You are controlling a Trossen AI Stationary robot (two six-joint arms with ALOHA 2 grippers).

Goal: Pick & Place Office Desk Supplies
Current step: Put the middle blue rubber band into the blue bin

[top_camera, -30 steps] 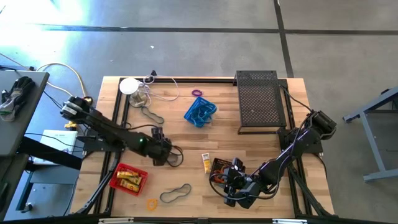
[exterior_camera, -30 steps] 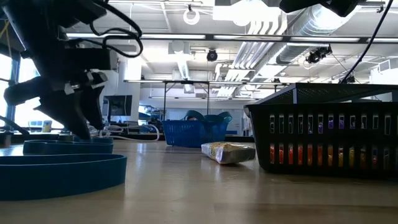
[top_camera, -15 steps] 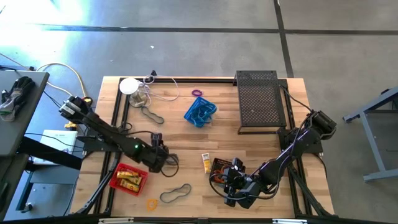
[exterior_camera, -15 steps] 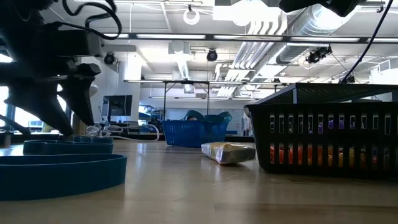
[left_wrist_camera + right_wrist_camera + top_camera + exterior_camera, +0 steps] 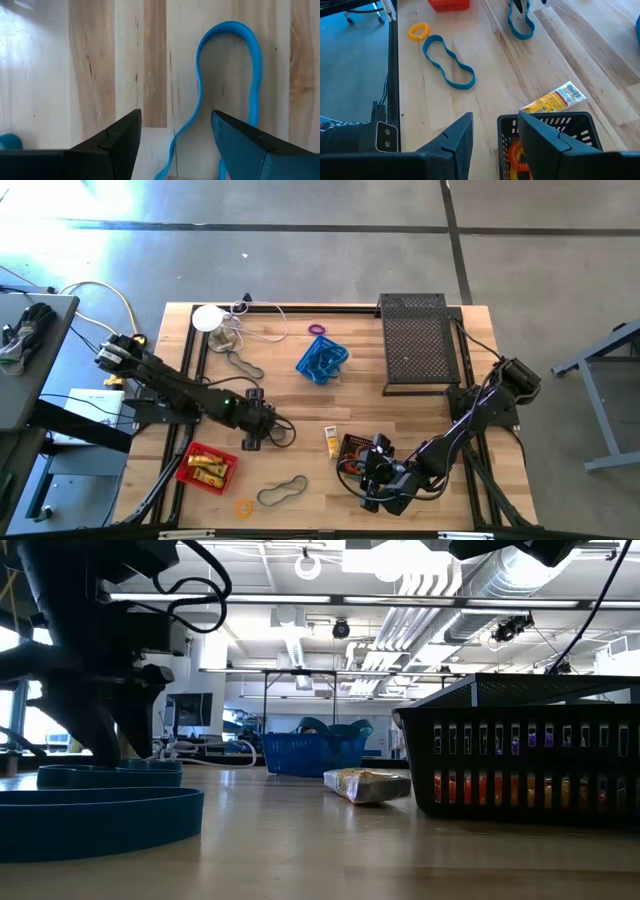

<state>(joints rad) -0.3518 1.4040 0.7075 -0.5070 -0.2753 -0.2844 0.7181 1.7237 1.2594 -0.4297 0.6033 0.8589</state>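
My left fingers (image 5: 175, 145) are spread wide apart, pointing down w/ a blue-grey elongated rubber band loop (image 5: 235, 95) lying flat on the pale wooden tabletop (image 5: 90, 60) between and beyond them; not gripping it. From above, that left gripper (image 5: 250, 442) sits near the tabletop's middle, just beside the loop (image 5: 281, 430).

My right fingers (image 5: 492, 135) stand partly apart, empty, hovering at the rim of the small black mesh basket (image 5: 547, 125), which has orange rings inside. From above, the right gripper (image 5: 377, 476) is at the near edge, over that basket (image 5: 355, 450).

Other supplies: little yellow tube (image 5: 331, 441) lying just beside the black basket; small red mesh basket (image 5: 206, 467) w/ yellow tubes in it, near-left; second grey band loop (image 5: 284, 491) and a tiny orange ring (image 5: 243, 507) close to the near edge; small blue mesh basket (image 5: 321, 361) mid-far; tiny purple ring (image 5: 317, 330) just beyond it; third band loop (image 5: 244, 364) far-left.
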